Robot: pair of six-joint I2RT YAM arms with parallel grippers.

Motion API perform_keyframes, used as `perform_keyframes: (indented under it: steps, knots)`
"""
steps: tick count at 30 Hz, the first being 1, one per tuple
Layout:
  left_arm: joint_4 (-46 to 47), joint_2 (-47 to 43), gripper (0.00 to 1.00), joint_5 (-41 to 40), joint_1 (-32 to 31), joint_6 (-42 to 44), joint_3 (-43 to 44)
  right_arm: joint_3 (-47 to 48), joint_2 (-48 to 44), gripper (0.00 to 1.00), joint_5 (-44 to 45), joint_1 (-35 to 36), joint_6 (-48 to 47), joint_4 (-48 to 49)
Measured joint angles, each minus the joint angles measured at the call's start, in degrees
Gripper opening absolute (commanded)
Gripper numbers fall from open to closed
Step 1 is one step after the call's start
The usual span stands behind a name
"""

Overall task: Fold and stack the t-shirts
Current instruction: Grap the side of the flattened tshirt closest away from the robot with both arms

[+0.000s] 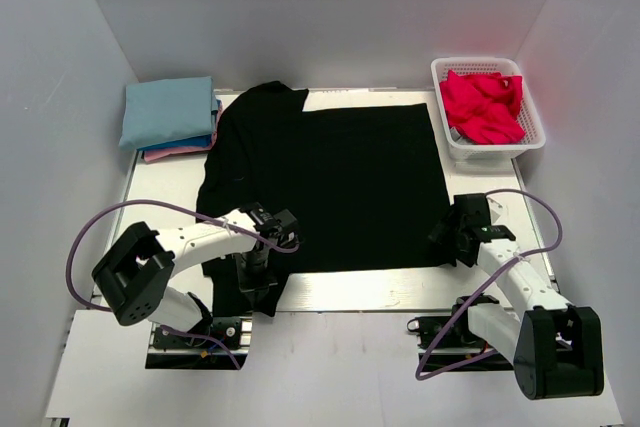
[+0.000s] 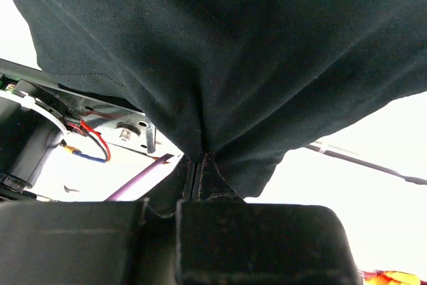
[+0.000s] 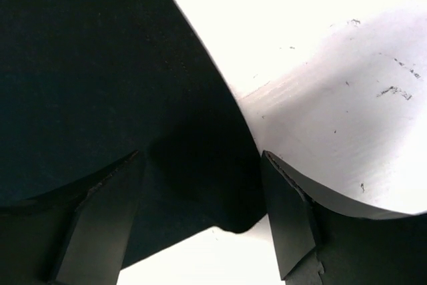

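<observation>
At the near edge of the desk [image 1: 480,187], the left tool [image 2: 197,165] pinches one corner of the spread black t-shirt [image 1: 330,182] and the released right tool [image 3: 200,178] straddles the other, probably to lift both evenly for folding.

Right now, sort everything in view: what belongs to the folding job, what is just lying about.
Job:
black t-shirt, spread out
folded stack, light blue on top
red t-shirt, crumpled

Lying about:
white basket holding the red one
purple cables
</observation>
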Motion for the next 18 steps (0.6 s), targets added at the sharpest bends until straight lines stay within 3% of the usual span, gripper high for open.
perform_keyframes:
  steps: [3,9,10,18]
  knots:
    - [-0.6,0.0,0.0,-1.2,-0.1,-0.2,1.0,-0.5,-0.1,0.73,-0.2,0.0,0.3,1.6]
    - [-2.0,0.3,0.0,-4.9,0.2,-0.2,5.6,-1.0,2.1,0.38,-1.0,-0.2,1.0,5.8]
    - [-2.2,0.4,0.0,-5.4,0.3,-0.3,6.1,-1.1,2.3,0.28,-1.5,-0.2,1.1,6.6]
    - [-5.4,0.5,0.0,-9.9,0.5,-0.9,9.7,-1.5,0.4,0.16,-2.6,-0.1,1.7,4.2]
